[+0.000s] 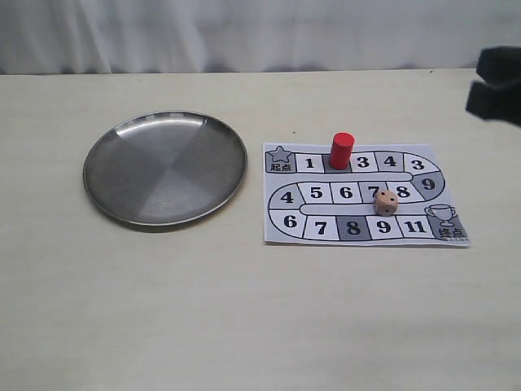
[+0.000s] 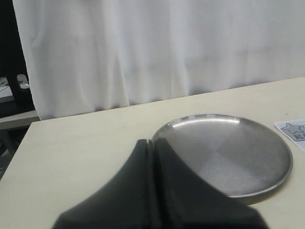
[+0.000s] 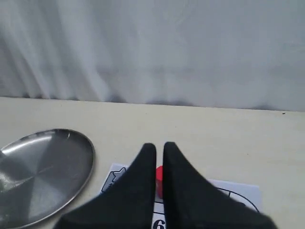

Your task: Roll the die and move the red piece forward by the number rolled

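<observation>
1. The die [image 1: 386,203] lies on the paper board [image 1: 286,232], where the middle row's 7 and 8 squares meet the bottom row's 9; dark pips show, but I cannot read their count.
2. The red piece [image 1: 342,151] stands upright on the grey square between 1 and 3 in the top row, well apart from the die.
3. The left gripper [image 2: 152,141] has its fingers pressed together with nothing between them; it is held back well short of the steel plate [image 2: 281,162], which lies just beside the board on the table [image 1: 244,309].
4. The right gripper [image 3: 158,145] is all but closed, with only a thin slit between its fingers, and grips nothing; the red piece shows through the slit, beyond the tips.
</observation>
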Controlling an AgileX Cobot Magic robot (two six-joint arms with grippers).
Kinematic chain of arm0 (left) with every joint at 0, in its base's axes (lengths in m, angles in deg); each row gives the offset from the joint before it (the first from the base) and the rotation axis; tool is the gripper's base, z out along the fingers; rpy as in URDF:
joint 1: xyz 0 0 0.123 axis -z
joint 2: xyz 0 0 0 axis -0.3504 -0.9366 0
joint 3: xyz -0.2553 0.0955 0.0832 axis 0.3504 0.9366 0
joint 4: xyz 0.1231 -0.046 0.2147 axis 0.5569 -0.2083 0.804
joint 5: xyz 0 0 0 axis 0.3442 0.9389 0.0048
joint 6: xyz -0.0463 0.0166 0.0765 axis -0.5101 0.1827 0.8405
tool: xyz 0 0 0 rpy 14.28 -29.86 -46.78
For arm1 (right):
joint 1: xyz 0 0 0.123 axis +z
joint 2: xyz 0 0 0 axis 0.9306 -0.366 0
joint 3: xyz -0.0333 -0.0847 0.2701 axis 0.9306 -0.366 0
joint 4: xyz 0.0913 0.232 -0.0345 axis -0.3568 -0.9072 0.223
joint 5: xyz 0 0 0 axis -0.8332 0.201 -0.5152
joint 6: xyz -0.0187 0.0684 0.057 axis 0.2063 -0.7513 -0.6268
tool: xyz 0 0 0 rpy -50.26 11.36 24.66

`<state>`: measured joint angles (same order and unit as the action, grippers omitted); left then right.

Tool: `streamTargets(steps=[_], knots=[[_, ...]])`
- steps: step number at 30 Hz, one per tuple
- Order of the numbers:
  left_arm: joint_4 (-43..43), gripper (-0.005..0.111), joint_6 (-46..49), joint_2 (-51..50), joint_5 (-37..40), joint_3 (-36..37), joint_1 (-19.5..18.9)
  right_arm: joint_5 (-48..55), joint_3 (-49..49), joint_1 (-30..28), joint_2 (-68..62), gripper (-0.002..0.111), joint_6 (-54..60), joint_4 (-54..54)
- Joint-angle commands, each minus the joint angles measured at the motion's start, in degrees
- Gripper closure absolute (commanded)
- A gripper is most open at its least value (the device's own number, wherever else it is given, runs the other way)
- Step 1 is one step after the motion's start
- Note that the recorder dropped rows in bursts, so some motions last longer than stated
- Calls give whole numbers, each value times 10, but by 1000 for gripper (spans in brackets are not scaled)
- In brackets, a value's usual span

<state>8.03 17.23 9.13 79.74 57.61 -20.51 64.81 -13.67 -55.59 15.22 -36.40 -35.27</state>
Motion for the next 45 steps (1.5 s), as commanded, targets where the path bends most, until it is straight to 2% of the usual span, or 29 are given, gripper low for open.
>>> streamTargets(steps=[1,4,7,11,24,27,36,45], knots=[[-2,107,-1,1,-5,1,0,-91,-153,-1,139,104,-2,-37],[-2,107,-1,1,-5,1,0,-91,-259,-1,257,104,1,-37],[-2,107,-1,1,-5,1,0,-91,-320,-1,343,104,2,-37],[-2,107,-1,1,-5,1,0,-13,-320,-1,409,104,2,-37],[-2,107,-1,1,-5,1,0,-9,-320,-2,425,104,2,-25],[-2,107,-1,1,-5,1,0,-11,-320,-28,425,104,2,2],[-2,107,-1,1,-5,1,0,-13,-320,-177,425,104,2,-7],[-2,107,-1,1,-5,1,0,-2,-320,-215,425,104,2,-6]])
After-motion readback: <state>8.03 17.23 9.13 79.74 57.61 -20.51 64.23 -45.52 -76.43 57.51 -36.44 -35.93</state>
